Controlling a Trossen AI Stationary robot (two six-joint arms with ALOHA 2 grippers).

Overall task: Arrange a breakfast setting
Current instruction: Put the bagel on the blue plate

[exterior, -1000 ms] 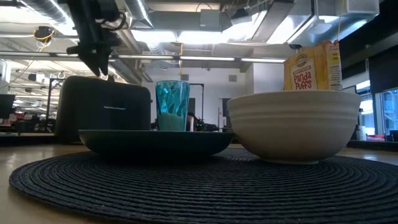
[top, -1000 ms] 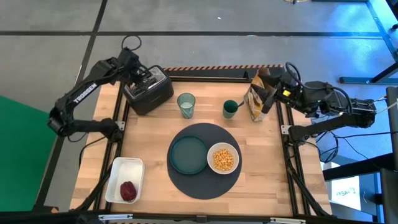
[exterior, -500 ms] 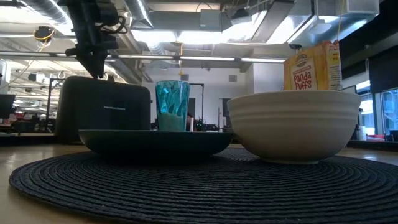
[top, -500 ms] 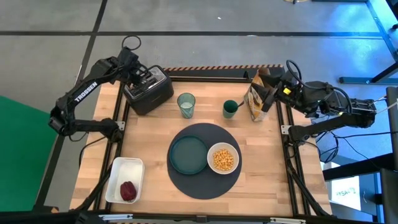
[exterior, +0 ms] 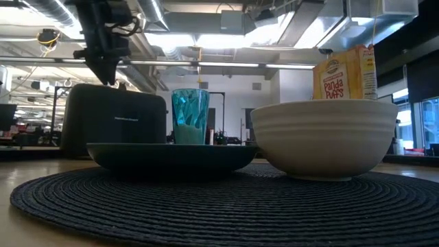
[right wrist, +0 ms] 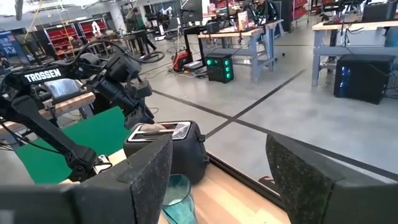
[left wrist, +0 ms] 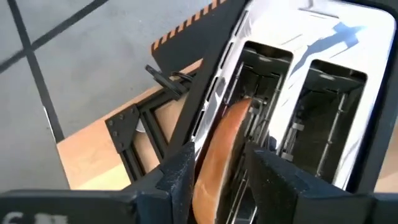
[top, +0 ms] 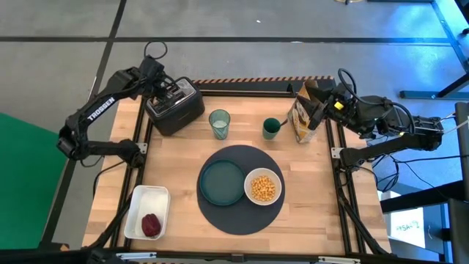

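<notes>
Left claw (left wrist: 214, 163) points down over the black toaster (top: 174, 107) at the tabletop's (top: 322, 220) far left corner, part open around the tan bagel (left wrist: 219, 155) in one slot. Right claw (top: 316, 111) stands spread at the yellow-brown cereal box (top: 303, 114), far right.

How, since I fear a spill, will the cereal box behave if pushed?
The cereal box stands tall on a narrow base, so a high push would likely tip it. Its top looks open, so tipping might spill. With cereal in the white bowl, it is probably light, and its thin walls may buckle under the right gripper.
</notes>
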